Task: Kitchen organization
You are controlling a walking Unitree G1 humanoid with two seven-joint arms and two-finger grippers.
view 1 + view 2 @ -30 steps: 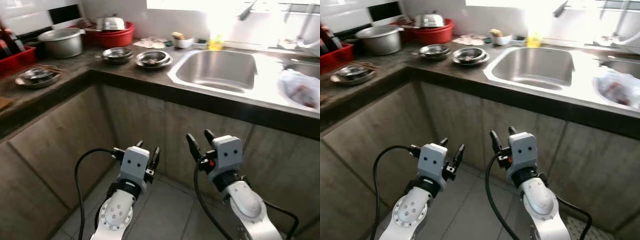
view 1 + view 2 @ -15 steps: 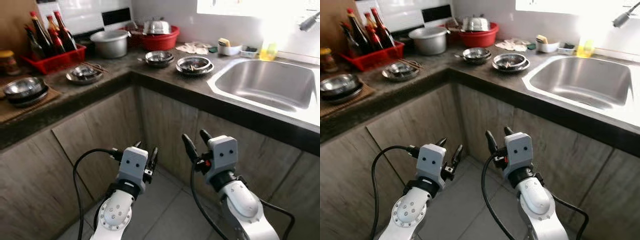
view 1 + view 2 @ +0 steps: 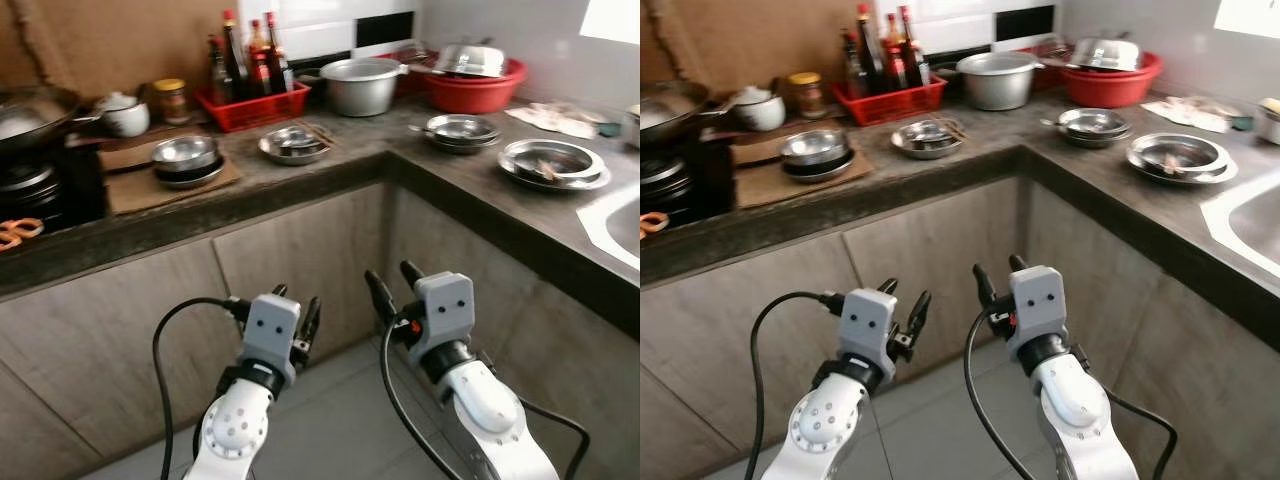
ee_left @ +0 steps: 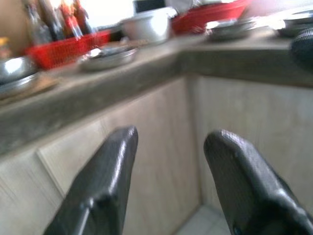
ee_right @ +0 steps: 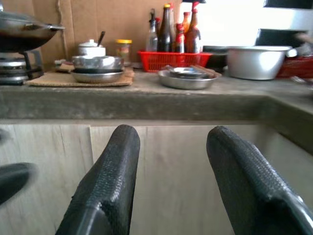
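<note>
Steel bowls [image 3: 185, 160] sit at my eleven o'clock on the countertop [image 3: 300, 175]; left gripper [image 3: 295, 312] and right gripper [image 3: 392, 283] hang low, fingers apart, empty. I'd step closer and raise both before reaching.

Two grippers [image 3: 296, 305] [image 3: 391, 281], one red basin [image 3: 475, 90]

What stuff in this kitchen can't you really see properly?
- Bottle labels in the red basket: too small to read in the eye views.
- Inside the lidded silver pot: hidden by its rim.
- What is in the red basin: covered by a metal lid.
- The sink: cut off by the right edge.
- The wok: cut off at the left edge.
- Left wrist view: counter dishes are blurred behind the left claw.
</note>
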